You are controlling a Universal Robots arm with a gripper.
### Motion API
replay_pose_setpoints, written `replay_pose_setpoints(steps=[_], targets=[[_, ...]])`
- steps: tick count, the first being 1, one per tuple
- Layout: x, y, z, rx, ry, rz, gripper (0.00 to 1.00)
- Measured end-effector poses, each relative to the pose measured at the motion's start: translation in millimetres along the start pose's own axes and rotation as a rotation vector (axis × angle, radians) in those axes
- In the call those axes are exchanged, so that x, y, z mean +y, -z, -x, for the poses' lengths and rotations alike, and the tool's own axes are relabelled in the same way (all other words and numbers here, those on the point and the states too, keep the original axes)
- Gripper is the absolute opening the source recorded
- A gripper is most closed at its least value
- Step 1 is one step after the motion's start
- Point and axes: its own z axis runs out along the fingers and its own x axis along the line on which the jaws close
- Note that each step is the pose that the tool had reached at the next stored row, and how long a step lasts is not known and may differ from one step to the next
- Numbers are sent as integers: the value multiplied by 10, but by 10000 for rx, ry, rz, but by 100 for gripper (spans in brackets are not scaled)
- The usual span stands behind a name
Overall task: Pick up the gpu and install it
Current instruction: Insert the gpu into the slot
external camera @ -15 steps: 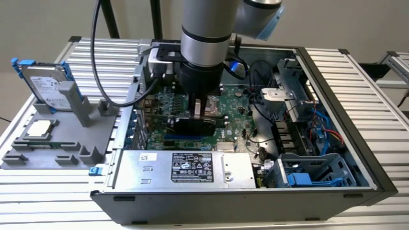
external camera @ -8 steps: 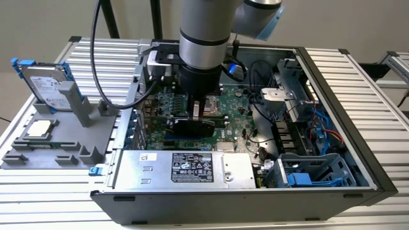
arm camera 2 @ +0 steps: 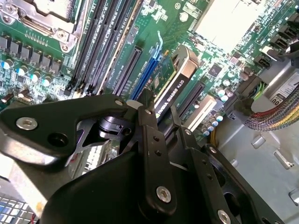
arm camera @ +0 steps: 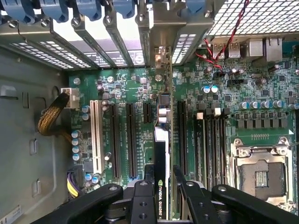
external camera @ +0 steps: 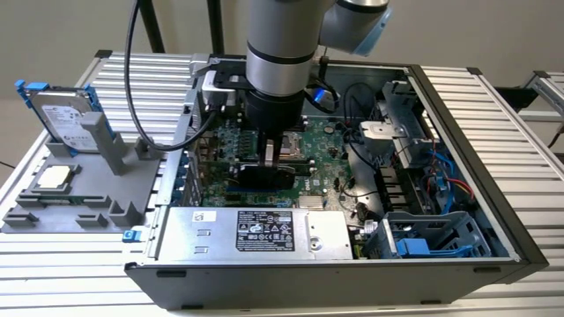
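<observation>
Inside the open computer case [external camera: 493,257], the gpu [external camera: 267,176] is being held edge-on over the green motherboard [external camera: 331,155] by the gripper [external camera: 275,158], whose fingers [arm camera: 143,201] are being pressed against the card's two faces, so the jaws are closed to little more than the card's thickness. In both wrist views the card is being shown as a thin black strip [arm camera: 160,154] standing among the long expansion slots [arm camera: 129,140], with a dark slot close on either side and the white slot [arm camera: 97,137] further off; whether its lower edge is being seated in a slot or is only being held just above one cannot be told, since the gripper body is covering that part. Room beside the card is being limited by the case's rear slot brackets [arm camera: 119,23] at one end and by the memory slots [arm camera: 212,149] and the processor socket [arm camera: 261,175] on the far side. At the exterior view's left, a grey holder [external camera: 79,191] is being occupied by an upright hard drive [external camera: 63,117] and a small silver chip [external camera: 55,176], right beside the case. The arm's upper part is being cut off by the frame edge.
</observation>
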Motion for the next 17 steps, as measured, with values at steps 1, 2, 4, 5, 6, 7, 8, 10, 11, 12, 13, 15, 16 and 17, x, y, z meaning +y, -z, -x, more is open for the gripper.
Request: replay_pose_setpoints(steps=[1, 2, 4, 5, 6, 7, 8, 10, 11, 12, 13, 15, 16, 17], targets=[[1, -1, 1, 0, -1, 0, 0], [3, -2, 1, 0, -2, 0, 0], [7, -3, 1, -1, -1, -1, 0], [8, -3, 1, -2, 0, -1, 0], [8, -3, 1, -2, 0, -1, 0], [8, -3, 1, -2, 0, -1, 0], [9, -3, 0, -1, -1, -1, 0], [9, -3, 1, -1, -1, 0, 0], [9, -2, 0, 0, -1, -1, 0], [9, -3, 1, -1, -1, 0, 0], [10, -2, 0, -1, -1, 0, 0], [10, 4, 0, -2, -1, -1, 0], [10, 8, 0, -1, -2, 0, 0], [10, 10, 1, -2, -1, -1, 0]])
